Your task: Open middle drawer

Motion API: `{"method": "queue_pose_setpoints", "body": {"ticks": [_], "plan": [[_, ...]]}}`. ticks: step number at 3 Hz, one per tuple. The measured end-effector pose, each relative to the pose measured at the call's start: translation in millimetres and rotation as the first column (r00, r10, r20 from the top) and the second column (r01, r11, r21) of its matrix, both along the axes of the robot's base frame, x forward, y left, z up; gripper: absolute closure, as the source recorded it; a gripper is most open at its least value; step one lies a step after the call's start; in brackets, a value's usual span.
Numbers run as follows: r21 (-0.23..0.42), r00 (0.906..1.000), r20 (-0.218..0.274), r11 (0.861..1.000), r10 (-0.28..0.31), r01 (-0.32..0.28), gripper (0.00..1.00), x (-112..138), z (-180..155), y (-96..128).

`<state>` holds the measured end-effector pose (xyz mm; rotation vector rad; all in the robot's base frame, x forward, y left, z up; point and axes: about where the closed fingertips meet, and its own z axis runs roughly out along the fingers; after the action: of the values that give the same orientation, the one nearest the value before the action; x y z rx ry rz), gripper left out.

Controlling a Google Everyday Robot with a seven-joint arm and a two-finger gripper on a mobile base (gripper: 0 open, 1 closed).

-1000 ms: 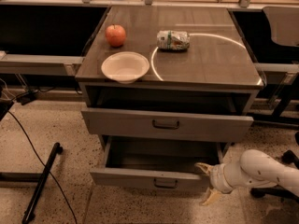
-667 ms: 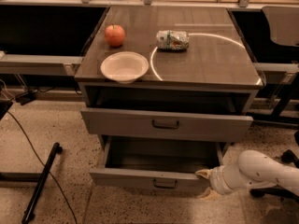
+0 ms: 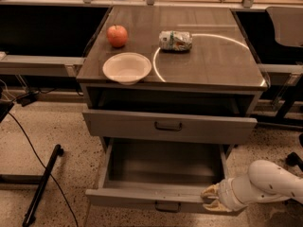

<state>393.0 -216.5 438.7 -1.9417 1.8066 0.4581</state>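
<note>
The end effector [image 3: 210, 198] sits at the near right corner of the pulled-out middle drawer [image 3: 128, 200]; I cannot tell whether it is open or closed.

The tool [image 3: 210, 198] sits at 5 o'clock in the view, against the right end of the front of the middle drawer [image 3: 142, 198]. It covers that end, so whether it grips the panel cannot be told. Its arm [image 3: 272, 183] is cut off by the right edge at 4 o'clock. Whatever lies beneath the pulled-out drawer is hidden. The recess under the bench [image 3: 213, 56], at 12 o'clock from the upper drawer [image 3: 118, 123], is too dark to see into. The label on the can [image 3: 175, 40] is too blurred to read. At 2 o'clock, a chair [image 3: 286, 25] is cropped.
</note>
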Motion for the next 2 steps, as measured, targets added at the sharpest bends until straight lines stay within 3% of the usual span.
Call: {"method": "queue_pose_setpoints", "body": {"ticks": [1,2], "plan": [[0.011,1.0,-0.003,1.0,0.004,-0.004,0.68,-6,3,1],[0.034,0.9987,0.049,0.999,0.017,-0.019,0.55,-17,39,-1]]}}
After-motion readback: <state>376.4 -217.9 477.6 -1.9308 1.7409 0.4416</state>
